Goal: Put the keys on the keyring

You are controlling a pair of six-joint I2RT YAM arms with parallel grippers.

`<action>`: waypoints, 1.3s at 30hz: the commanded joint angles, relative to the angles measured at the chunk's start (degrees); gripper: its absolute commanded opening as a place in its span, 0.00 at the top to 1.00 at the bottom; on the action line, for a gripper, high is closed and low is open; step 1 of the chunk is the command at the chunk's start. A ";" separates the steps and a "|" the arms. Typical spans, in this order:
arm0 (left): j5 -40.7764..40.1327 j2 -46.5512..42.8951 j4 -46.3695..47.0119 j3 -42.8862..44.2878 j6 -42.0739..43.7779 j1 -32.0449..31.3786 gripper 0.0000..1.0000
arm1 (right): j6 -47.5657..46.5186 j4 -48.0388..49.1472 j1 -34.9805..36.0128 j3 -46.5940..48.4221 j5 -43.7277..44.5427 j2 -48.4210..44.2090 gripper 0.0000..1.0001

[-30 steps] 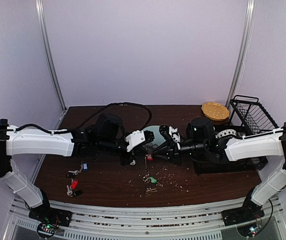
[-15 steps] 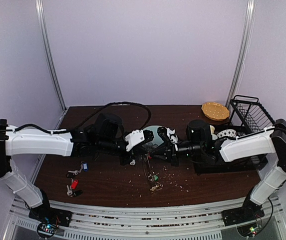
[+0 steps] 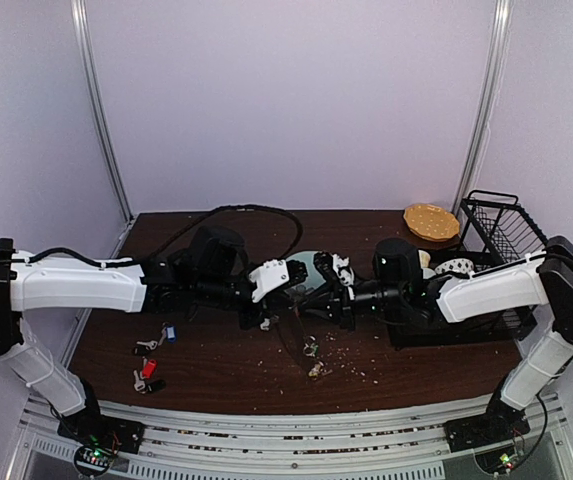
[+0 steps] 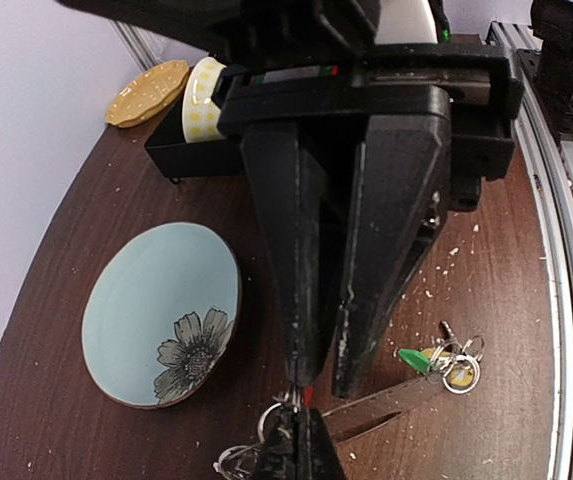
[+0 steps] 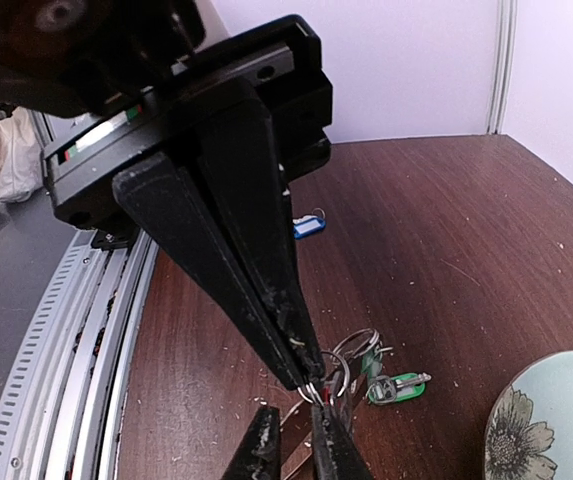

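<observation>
My left gripper (image 3: 288, 296) is shut on the thin grey keyring (image 3: 294, 338), which hangs from its tips down towards the table. A bunch of small split rings (image 5: 338, 372) and a bit of red tag (image 4: 307, 397) sit at the pinch. My right gripper (image 3: 312, 300) faces it tip to tip. Its jaws stand a little apart, and one finger (image 5: 331, 445) touches the rings. A green-tagged key (image 5: 396, 388) and a yellow-tagged key (image 4: 456, 372) hang from the ring. Loose blue-tagged (image 3: 170, 333) and red-tagged (image 3: 148, 368) keys lie at the left.
A pale green flowered plate (image 4: 136, 300) lies just behind the grippers. A black wire rack (image 3: 506, 235), a yellow plate (image 3: 431, 222) and a dotted cup stand at the back right. Crumbs are scattered on the dark wooden table (image 3: 226, 370).
My right gripper has closed in on the left one's tips. The hanging keys have swung a little right and towards the front. The red tag no longer shows from above.
</observation>
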 commanded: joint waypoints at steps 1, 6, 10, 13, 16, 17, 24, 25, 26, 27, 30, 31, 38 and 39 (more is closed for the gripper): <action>1.55 -2.09 3.69 -0.62 0.98 -0.31 1.00 | 0.26 5.37 -0.93 -0.18 -3.54 -1.58 0.84; 1.42 -2.53 4.63 -1.22 0.58 -0.31 1.00 | -0.36 5.34 -1.11 0.47 -4.25 -0.70 0.84; 1.42 -2.65 4.76 -1.36 0.38 -0.32 1.00 | -0.45 5.66 -1.06 0.88 -3.68 0.22 0.85; 1.54 -2.67 4.67 -1.35 0.37 -0.31 1.00 | -0.71 5.05 -1.09 1.28 -3.31 0.76 0.85; 1.45 -2.61 4.70 -1.28 0.45 -0.32 1.00 | -1.54 3.73 -1.02 1.85 -2.89 1.51 0.85; 1.53 -2.56 4.69 -1.20 0.43 -0.31 1.00 | -1.87 3.40 -1.07 1.92 -2.72 1.69 0.85; 1.67 -2.73 4.61 -1.25 0.43 -0.33 1.00 | -1.86 3.45 -1.08 2.14 -2.98 2.21 0.91; 1.65 -2.78 4.60 -1.15 0.36 -0.31 1.00 | -1.79 3.35 -1.09 2.23 -2.93 2.14 0.93; 1.64 -2.76 4.61 -1.16 0.37 -0.31 1.00 | -1.94 2.89 -0.97 2.32 -2.88 2.17 0.93; 1.75 -2.74 4.73 -1.27 0.37 -0.31 1.00 | -2.36 2.24 -0.93 2.49 -2.58 2.17 0.93; 1.84 -2.65 4.79 -1.13 0.34 -0.36 1.00 | -3.70 0.50 -0.76 3.06 -1.81 2.46 0.93; 1.81 -2.52 4.78 -1.19 0.31 -0.33 1.00 | -4.12 0.00 -0.73 3.34 -1.88 2.55 0.95; 2.01 -2.51 5.05 -1.12 -0.36 -0.27 1.00 | -5.41 -2.40 -0.52 4.17 -2.49 1.63 1.00; 2.07 -2.77 5.54 -1.61 -0.88 -0.03 1.00 | -5.27 -2.45 -0.60 3.80 -2.70 1.37 1.00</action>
